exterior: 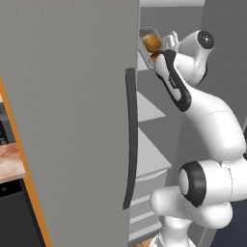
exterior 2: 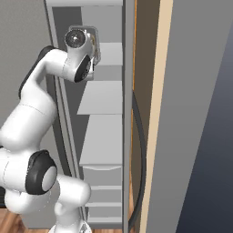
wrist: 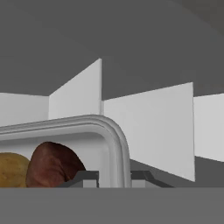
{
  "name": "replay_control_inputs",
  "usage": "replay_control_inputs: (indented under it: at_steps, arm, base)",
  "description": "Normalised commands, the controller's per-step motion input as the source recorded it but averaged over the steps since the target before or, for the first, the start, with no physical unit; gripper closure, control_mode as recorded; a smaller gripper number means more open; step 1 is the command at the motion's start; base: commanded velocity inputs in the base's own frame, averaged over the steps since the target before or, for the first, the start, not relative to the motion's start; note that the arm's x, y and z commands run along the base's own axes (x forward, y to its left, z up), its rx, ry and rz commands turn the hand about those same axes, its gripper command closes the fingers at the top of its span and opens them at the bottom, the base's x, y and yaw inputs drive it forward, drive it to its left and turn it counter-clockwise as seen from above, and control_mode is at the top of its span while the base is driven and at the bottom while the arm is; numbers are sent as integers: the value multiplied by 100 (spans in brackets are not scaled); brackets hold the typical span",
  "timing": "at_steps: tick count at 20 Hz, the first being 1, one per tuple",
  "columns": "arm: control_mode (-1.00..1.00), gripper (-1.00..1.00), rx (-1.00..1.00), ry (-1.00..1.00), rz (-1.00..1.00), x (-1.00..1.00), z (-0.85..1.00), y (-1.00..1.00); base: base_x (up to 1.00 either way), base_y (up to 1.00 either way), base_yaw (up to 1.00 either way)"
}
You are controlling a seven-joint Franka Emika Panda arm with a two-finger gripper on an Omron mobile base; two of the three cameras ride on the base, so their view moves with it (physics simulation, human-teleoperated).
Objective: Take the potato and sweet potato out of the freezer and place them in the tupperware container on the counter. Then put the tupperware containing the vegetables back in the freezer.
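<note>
In the hand view my gripper [wrist: 114, 179] is shut on the rim of the grey tupperware container [wrist: 111, 131], one fingertip on each side of its wall. Inside the container lie the reddish-brown sweet potato [wrist: 52, 165] and, to its left, the tan potato [wrist: 9, 170]. In the left base view the arm reaches high into the open freezer [exterior: 154, 111]. There the tilted tupperware container [exterior: 143, 48] holds the potato [exterior: 152, 42] near the top shelf. In the right base view the container's rim [exterior 2: 95, 43] peeks out behind the hand.
The big grey freezer door [exterior: 72, 120] with its long dark handle [exterior: 130, 140] stands open at the left in the left base view. Grey shelves [exterior 2: 102, 98] and drawers [exterior 2: 102, 191] lie below the hand. A strip of the counter [exterior: 9, 161] shows at far left in that view.
</note>
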Motion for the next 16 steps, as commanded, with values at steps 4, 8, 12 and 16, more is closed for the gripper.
replay_control_inputs:
  at_steps: [4, 8, 12, 16]
  arm:
    - [-100, 100, 0, 0, 7, 80, 0, 11]
    - [-100, 100, 0, 0, 6, 68, 0, 21]
    - [-100, 100, 0, 0, 3, 52, 0, 17]
    - [-100, 100, 0, 0, 1, 41, -5, 15]
  base:
    - [0, 0, 0]
    - [0, 0, 0]
    - [0, 0, 0]
    - [0, 0, 0]
